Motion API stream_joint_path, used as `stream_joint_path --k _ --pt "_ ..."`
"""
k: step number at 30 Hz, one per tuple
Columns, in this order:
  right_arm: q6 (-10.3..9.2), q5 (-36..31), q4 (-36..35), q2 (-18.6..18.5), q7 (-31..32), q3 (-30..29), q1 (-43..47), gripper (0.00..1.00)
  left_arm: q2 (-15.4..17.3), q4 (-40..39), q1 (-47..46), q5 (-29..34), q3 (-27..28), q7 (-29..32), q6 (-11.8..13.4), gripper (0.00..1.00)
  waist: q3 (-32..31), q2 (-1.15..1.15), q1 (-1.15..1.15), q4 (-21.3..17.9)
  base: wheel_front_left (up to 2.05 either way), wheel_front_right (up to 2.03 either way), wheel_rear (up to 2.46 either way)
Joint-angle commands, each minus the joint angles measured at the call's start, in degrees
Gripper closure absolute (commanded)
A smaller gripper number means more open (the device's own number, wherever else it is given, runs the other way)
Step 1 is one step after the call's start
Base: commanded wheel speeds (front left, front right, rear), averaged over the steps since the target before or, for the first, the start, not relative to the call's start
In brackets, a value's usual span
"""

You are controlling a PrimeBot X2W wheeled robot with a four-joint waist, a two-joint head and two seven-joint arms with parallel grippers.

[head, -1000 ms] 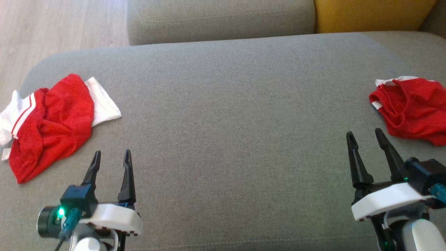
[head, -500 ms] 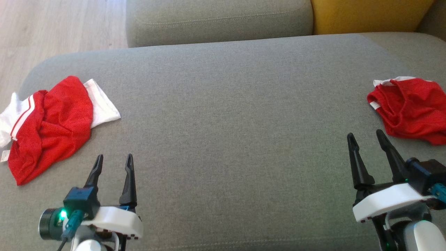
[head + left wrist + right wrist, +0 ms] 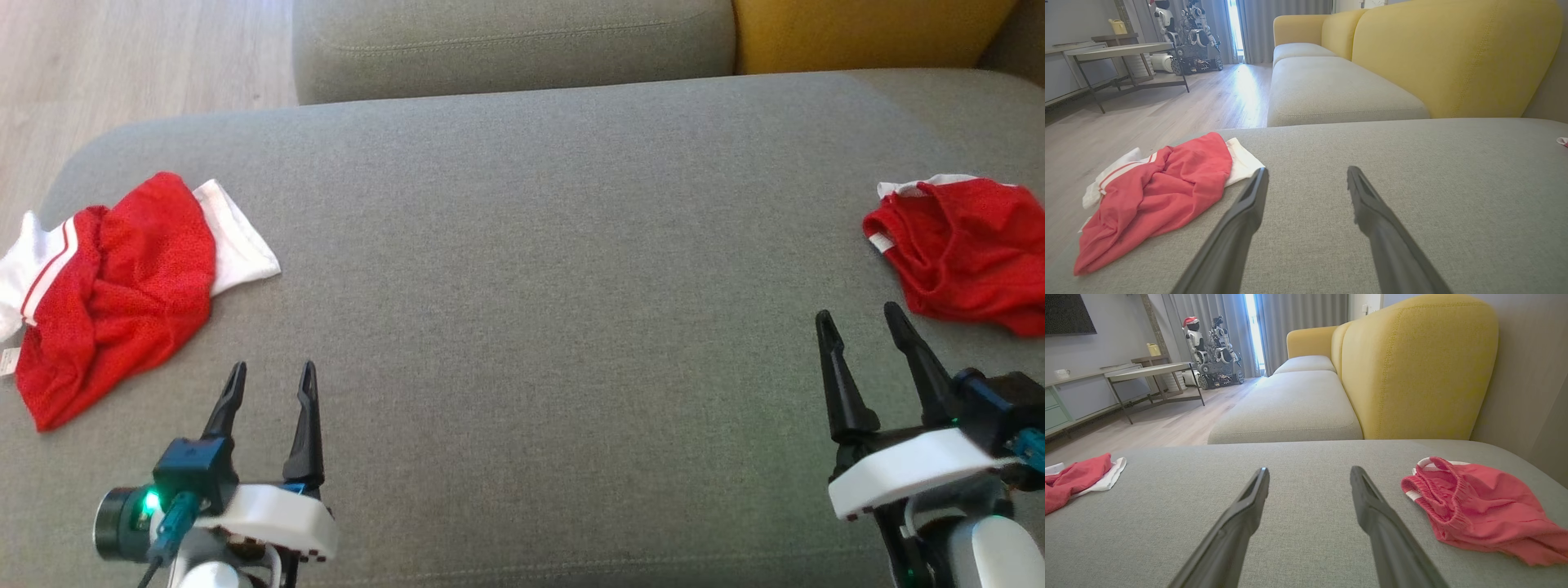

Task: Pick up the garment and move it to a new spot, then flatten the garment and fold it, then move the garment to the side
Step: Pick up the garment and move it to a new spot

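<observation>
Head view: both arms are held low at the near edge of the sofa seat (image 3: 539,245), with the dark tapered fingers pointed toward the far side. The left gripper (image 3: 273,367) is spread wide with nothing between its jaws, poised over bare cushion near the left garment (image 3: 114,294) and apart from it. The right gripper (image 3: 857,313) is likewise wide and empty, just beside the near edge of the right garment (image 3: 967,253); contact cannot be judged.

The left garment is seen as a crumpled heap of red mesh cloth with white panels and a thin red-and-white stripe, laid at the far left of the seat. The right garment is a bunched red mesh piece with a gathered waistband edged in white, laid at the far right.

The seat is covered in grey woven fabric with rounded corners; a yellow backrest (image 3: 857,33) is seen beyond it.

A small white tag (image 3: 6,362) is attached at the left garment's edge; its writing cannot be read.
</observation>
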Motion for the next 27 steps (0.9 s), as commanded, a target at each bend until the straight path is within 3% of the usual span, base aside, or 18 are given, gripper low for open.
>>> stream_joint_path --k 1,12,27 --pt "0.19 -0.38 -2.39 -0.77 0.12 0.87 -1.82 0.00 1.46 -1.53 -3.22 -0.43 2.23 -0.61 0.06 0.00 0.07 0.00 0.00 0.07 0.00 0.00 0.00" --pt "0.19 -0.47 -2.72 -0.83 0.74 0.95 -1.71 0.00 1.04 -1.11 -4.68 -0.82 1.93 -0.60 0.02 0.00 0.04 0.00 0.00 3.03 0.00 0.00 0.00" --pt "0.19 -0.67 -4.43 -0.81 1.93 2.13 -1.67 0.00 -0.37 0.57 -7.53 -0.81 1.96 -0.68 -0.84 0.00 -0.54 0.00 0.00 18.58 0.00 0.00 0.00"
